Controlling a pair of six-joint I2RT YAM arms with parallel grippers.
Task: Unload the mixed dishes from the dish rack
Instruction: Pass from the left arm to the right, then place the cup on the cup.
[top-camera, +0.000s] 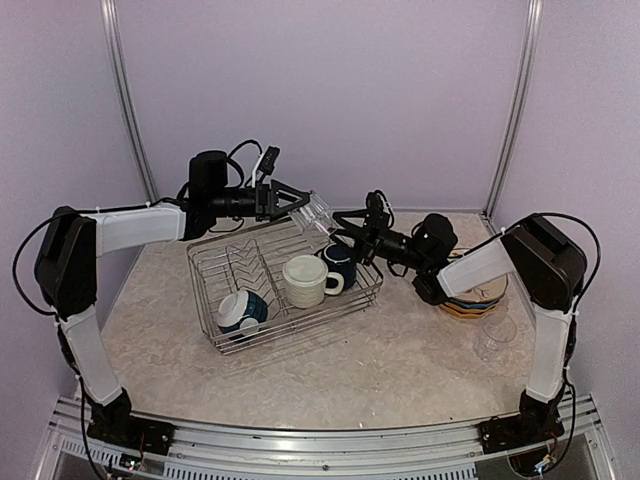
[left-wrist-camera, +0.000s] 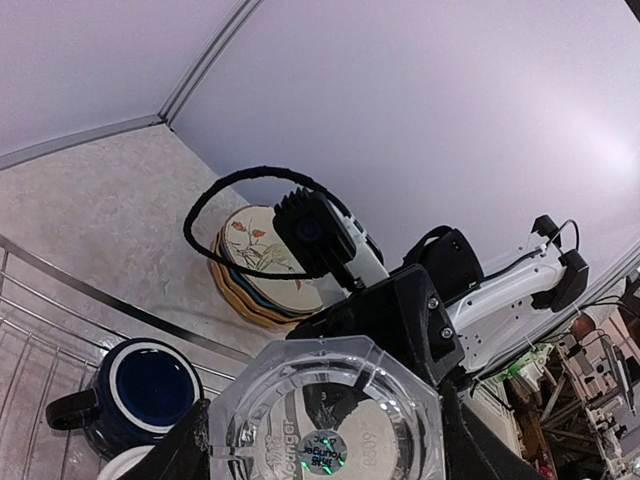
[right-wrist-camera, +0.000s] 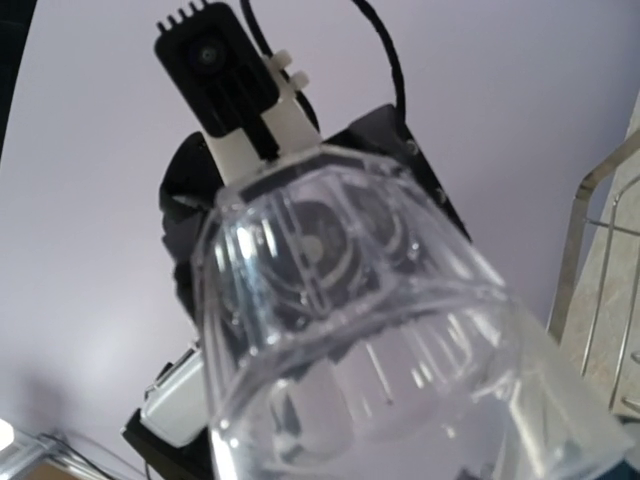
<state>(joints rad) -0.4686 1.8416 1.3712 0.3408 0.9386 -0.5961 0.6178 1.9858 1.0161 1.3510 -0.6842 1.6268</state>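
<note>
On clear glass, illegible sticker

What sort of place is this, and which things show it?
Probably a robot lab test cell, not a kitchen: plain walls on metal posts, left arm and right arm bolted to a rail, a dish rack on the table.

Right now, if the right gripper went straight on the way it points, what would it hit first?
The clear glass that the left gripper holds over the dish rack. It fills the right wrist view, so the right gripper seems close; the gap is unclear.
</note>
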